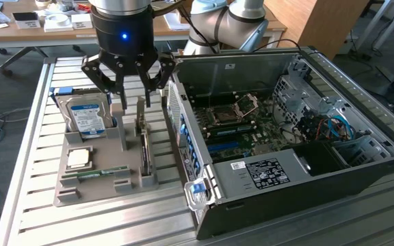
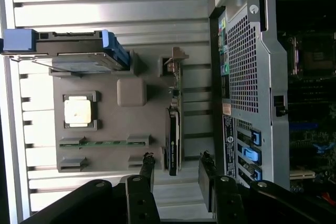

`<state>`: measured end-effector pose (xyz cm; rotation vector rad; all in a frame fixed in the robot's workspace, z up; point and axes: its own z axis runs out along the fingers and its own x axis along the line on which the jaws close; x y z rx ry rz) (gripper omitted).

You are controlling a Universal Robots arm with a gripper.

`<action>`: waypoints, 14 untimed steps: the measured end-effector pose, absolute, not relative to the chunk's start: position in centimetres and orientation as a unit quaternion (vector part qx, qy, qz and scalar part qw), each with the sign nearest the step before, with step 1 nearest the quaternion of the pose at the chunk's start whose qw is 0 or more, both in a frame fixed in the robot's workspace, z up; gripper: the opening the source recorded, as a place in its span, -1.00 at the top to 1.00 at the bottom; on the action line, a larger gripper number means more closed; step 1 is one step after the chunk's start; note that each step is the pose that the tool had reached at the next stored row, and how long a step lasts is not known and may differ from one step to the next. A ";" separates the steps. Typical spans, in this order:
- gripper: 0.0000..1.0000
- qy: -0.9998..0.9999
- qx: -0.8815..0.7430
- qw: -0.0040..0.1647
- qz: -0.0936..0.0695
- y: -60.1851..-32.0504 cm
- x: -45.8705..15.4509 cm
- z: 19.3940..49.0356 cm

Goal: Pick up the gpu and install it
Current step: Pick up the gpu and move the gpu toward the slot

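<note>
Table: slatted metal top is carrying everything, and its bare part is showing across the lower left of the exterior view.
Case: open computer tower is lying on its side in the right half of the exterior view, with the motherboard facing up.
Tray: grey fixture is sitting just beside the case, on the exterior view's left of it, and is keeping each part in its own pocket.
Gripper: it is hanging over the tray's far end, upper left of centre in the exterior view. Its fingers are standing apart with nothing clamped between them. In the wrist view they are straddling the line of the card, so the lining-up is looking about right. Judged from here, it is worth keeping them square to the board's two faces and centred on it, so that neither pad is pushing the card sideways in its slot.
Hard drive: it is standing on edge in the pocket at the tray's left, near one finger, so any lowering is calling for clearance on that side.
Gpu: dark card is standing on its long edge in the tray slot nearest the case, with its pale bracket end just under the gripper. It is not yet gripped. A hold on the bare board edge is looking safer than one on the bracket.
Processor: it is lying flat, well apart from the card.
RAM stick: narrow green strip is lying near the tray's front, clear of the work.
</note>
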<state>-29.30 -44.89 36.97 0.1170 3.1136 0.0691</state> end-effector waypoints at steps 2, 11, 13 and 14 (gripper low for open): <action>0.05 0.999 0.038 0.012 0.022 -44.9 -29.3 36.8; 0.05 0.999 0.038 0.012 0.022 -44.9 -29.3 35.7; 0.05 0.999 0.038 0.012 0.022 -44.9 -29.3 35.5; 0.05 0.999 0.038 0.012 0.022 -44.9 -29.3 35.3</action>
